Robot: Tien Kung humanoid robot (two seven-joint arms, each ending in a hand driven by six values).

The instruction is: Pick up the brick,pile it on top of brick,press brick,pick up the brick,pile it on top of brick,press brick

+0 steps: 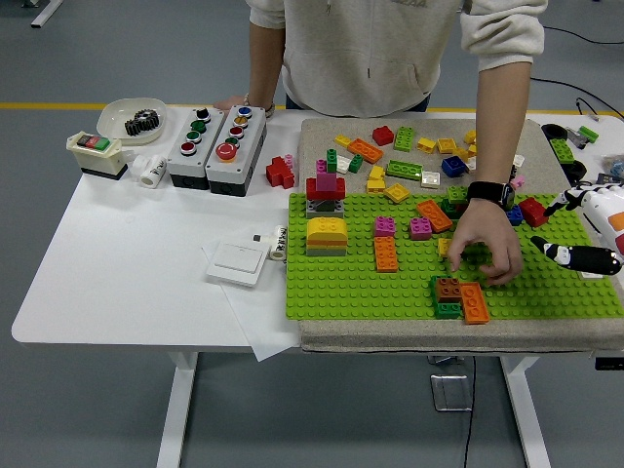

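- A green studded baseplate (pixel 351 288) is lying on a grey mat (pixel 409 333) on the right half of the white bench (pixel 127 263).
- Near the baseplate's front edge, a small stack is sitting: a brown brick (pixel 448 288) with four studs showing is resting on a dark green brick (pixel 447 309), and a long orange brick (pixel 474 303) is lying flat, touching their right side.
- A person's hand (pixel 487 244), wearing a black watch at the wrist, is hovering just behind this stack, fingers curled downward over a yellow brick (pixel 446 247); whether it is touching any brick cannot be told.
- The right robot hand (pixel 585 234) is reaching in from the right edge over the baseplate's right end, its white-and-black fingers (pixel 575 257) spreading loosely and gripping nothing.
- The left robot hand is not showing.
- Farther left on the baseplate, a yellow rounded brick (pixel 327 232) is sitting on a grey one, with a red and magenta tower (pixel 325 185) behind it, and an orange brick (pixel 386 253) is lying flat to the right.
- Loose bricks in mixed colours are scattering across the mat behind the baseplate.
- On the bare bench to the left, two grey button boxes (pixel 214 144), a white bowl holding a black gear (pixel 142 121), and a white wall switch (pixel 238 261) are sitting.
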